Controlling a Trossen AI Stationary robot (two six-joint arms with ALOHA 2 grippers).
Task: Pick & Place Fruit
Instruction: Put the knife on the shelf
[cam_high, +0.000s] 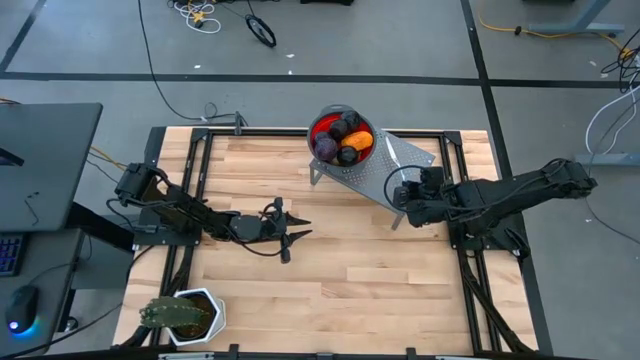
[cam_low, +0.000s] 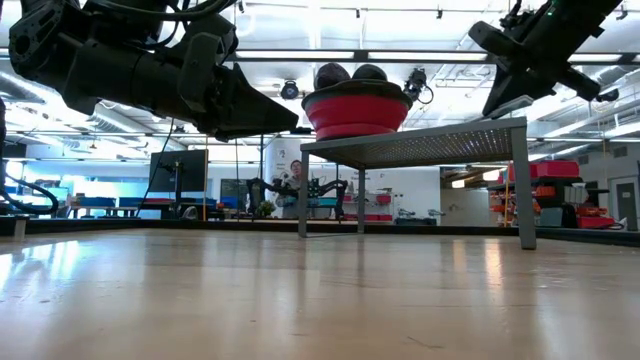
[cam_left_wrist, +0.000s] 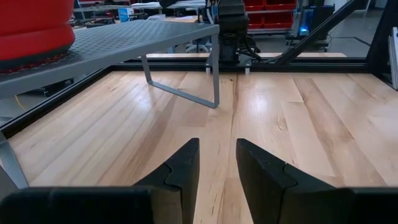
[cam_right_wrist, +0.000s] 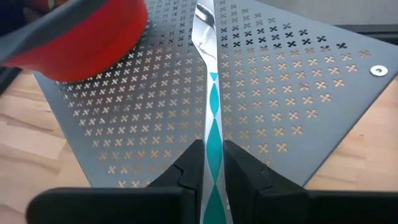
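The toy fruits (cam_high: 343, 139) sit piled in the red bowl (cam_high: 318, 128) on the perforated metal stand (cam_high: 395, 165) at the far side of the bench (cam_high: 340, 270), none on the wood, so the picking looks done, while the right pincer (cam_right_wrist: 212, 163) grips the silver-and-teal knife (cam_right_wrist: 212, 130) and the left pincer (cam_left_wrist: 217, 163) hovers slightly parted, empty.

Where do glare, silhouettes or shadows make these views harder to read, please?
Low view: ceiling lights backlight the scene, so the left pincer and the fruit in the red bowl read as dark shapes, and the table shines. Right wrist view: glare whitens the knife. Left wrist view: the perforated shelf shadows the wood.
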